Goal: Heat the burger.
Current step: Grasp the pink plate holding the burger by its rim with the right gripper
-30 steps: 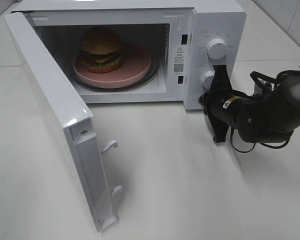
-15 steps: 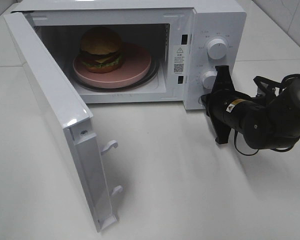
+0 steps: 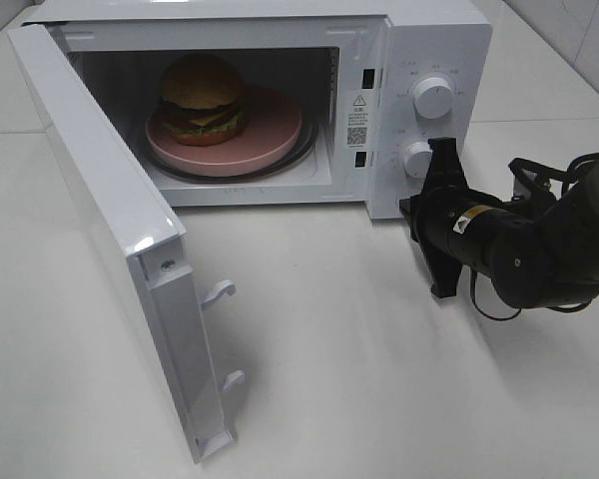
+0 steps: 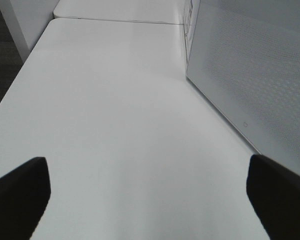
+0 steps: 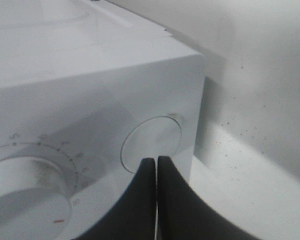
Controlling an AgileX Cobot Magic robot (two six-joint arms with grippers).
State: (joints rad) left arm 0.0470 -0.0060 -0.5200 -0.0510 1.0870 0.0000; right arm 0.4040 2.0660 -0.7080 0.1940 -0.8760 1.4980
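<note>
Burger (image 3: 202,95) on a pink plate (image 3: 278,128) inside the open microwave (image 3: 429,40).
It sits on the plate's left part, and the door (image 3: 100,200) is swung out to the near left. The right gripper (image 5: 156,167), its fingers pressed together, points at the lower knob (image 3: 416,158). The left gripper (image 4: 150,194) hangs spread wide over the table (image 4: 105,100), beside the door.

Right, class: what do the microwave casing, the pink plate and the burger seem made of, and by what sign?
Microwave casing: glossy white painted metal or plastic; faint reflections. Pink plate: matte plastic or ceramic; even colour, no glare. Burger: possibly a plastic model; smooth bun, tidy layers.
</note>
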